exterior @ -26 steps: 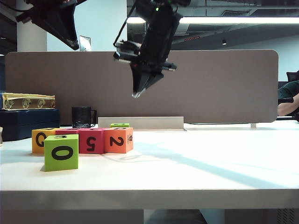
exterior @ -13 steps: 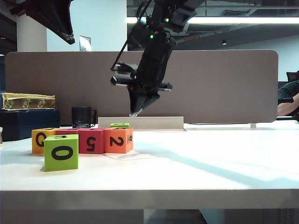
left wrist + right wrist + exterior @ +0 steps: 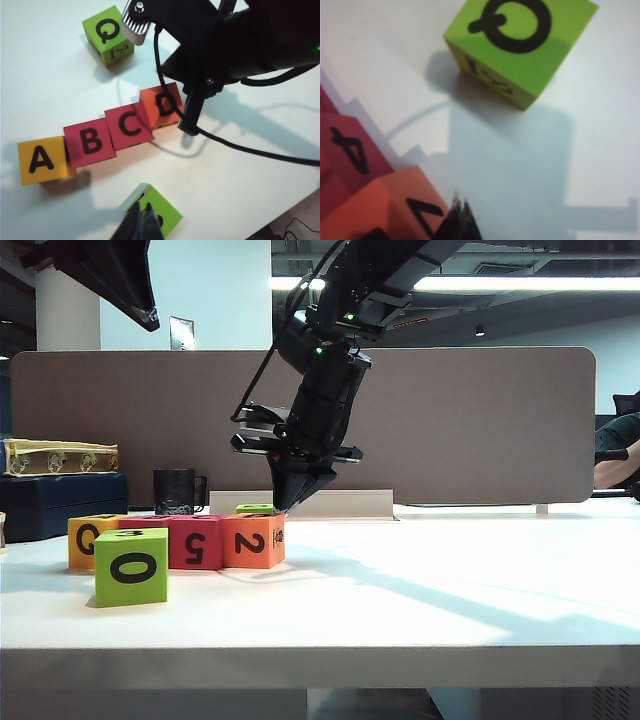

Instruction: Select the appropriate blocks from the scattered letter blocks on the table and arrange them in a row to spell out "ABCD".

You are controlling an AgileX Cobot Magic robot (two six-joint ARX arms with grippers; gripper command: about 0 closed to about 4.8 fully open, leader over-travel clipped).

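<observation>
Four letter blocks stand in a touching row on the white table [image 3: 420,590]: yellow-orange A [image 3: 42,160], red B [image 3: 90,144], red C [image 3: 131,126], orange D [image 3: 161,104]. From the front they show Q [image 3: 85,540], 5 [image 3: 195,542] and 2 [image 3: 253,540]. My right gripper [image 3: 283,506] [image 3: 460,199] is shut and empty, its tip low at the orange cube's [image 3: 385,210] far outer corner. Beyond it sits a lime cube topped Q [image 3: 520,45] [image 3: 107,34]. My left gripper [image 3: 143,204] [image 3: 152,320] hangs high, shut and empty, over the lime 0 cube [image 3: 131,566] [image 3: 155,212].
A grey divider panel [image 3: 450,420] closes the back of the table. A black mug [image 3: 176,490] and a dark box with a patterned box on top [image 3: 60,480] stand at the back left. The right arm's black body and cable [image 3: 225,45] hang over the row's orange end.
My right arm has come down from high above to the level of the orange cube's top, still shut. The left gripper and the cubes have stayed put.
</observation>
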